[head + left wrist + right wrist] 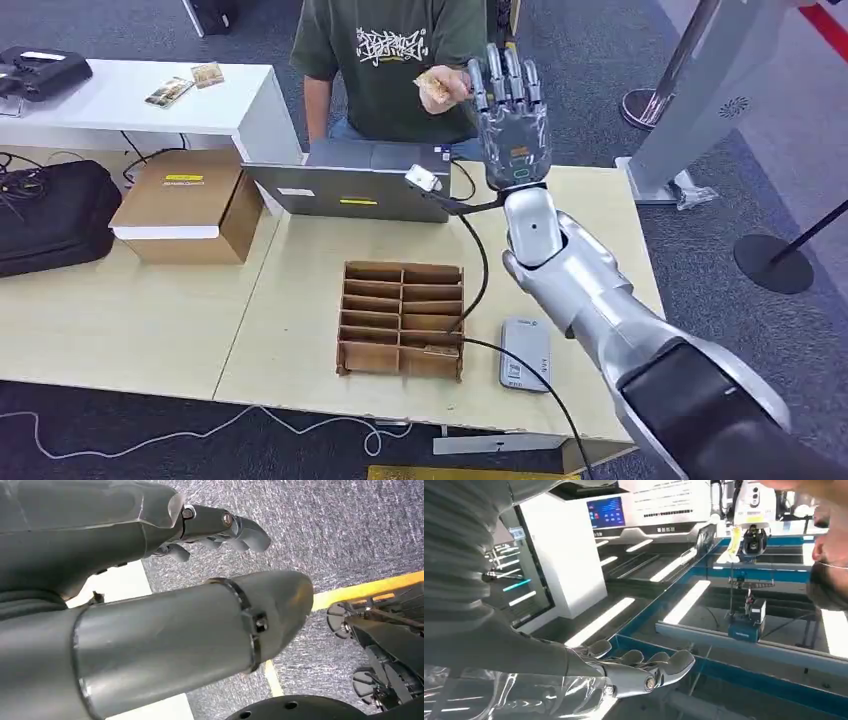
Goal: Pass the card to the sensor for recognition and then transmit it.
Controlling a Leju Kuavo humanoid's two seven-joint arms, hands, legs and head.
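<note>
My right hand [511,110] is raised upright over the far edge of the table [150,320], fingers straight, slightly apart, nothing in them. The card [433,85] is just beside my fingers, held in the hand [452,85] of a person in a green shirt [390,60] seated across the table; I judge card and fingers are apart, though from the head view they nearly overlap and contact cannot be ruled out. In the right wrist view my fingers [649,667] lie extended side by side, empty.

My left hand [220,530] hangs over grey carpet, fingers open and extended, holding nothing.

On the table: a cardboard divider box [402,320] in the middle, the sensor [524,353] just beside it on my right, an open laptop [350,180] beyond, a brown carton [190,205] to my left.
</note>
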